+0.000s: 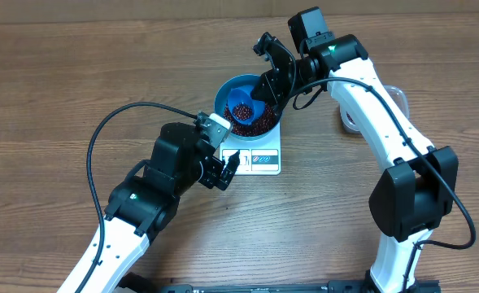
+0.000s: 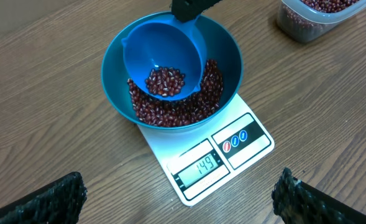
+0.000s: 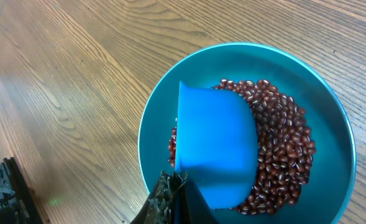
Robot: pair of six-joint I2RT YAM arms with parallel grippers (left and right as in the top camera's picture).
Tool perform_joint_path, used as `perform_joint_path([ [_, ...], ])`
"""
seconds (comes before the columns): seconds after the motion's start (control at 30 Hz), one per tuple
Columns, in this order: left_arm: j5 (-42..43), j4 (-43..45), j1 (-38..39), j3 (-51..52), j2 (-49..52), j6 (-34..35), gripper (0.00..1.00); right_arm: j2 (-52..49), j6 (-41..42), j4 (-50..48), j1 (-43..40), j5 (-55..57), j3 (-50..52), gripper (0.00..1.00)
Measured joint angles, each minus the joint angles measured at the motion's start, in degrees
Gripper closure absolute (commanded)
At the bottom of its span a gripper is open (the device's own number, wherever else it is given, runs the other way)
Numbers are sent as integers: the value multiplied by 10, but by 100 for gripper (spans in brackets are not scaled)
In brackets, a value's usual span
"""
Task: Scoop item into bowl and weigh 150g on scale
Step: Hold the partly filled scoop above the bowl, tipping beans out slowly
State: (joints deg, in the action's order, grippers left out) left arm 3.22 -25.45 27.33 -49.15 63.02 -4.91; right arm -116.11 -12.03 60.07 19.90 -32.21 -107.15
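Blue plastic scoop (image 2: 164, 59): clamped in my right gripper (image 1: 265, 85), hanging right over the bowl, handle running back toward that arm, a few beans inside.
Beans (image 2: 176, 111): tiny, dark red-brown, a loose heap in the deep round blue bowl (image 2: 233, 65) on the flat white square scale (image 2: 248, 146).
Display (image 2: 201, 168): 149, so just a tiny tip needed imo.
Left gripper (image 1: 228, 168): jaws wide apart, empty, at the scale's front.

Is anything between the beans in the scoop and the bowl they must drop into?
Nothing visible: the scoop with its beans hangs directly over the bowl, with only the bowl's own beans beneath.
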Motion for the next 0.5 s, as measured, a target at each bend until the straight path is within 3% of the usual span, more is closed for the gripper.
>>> perform_joint_path([
  [0.5,0,0,0,0,0,0,0,0,-14,4,-15,19,-5,96],
])
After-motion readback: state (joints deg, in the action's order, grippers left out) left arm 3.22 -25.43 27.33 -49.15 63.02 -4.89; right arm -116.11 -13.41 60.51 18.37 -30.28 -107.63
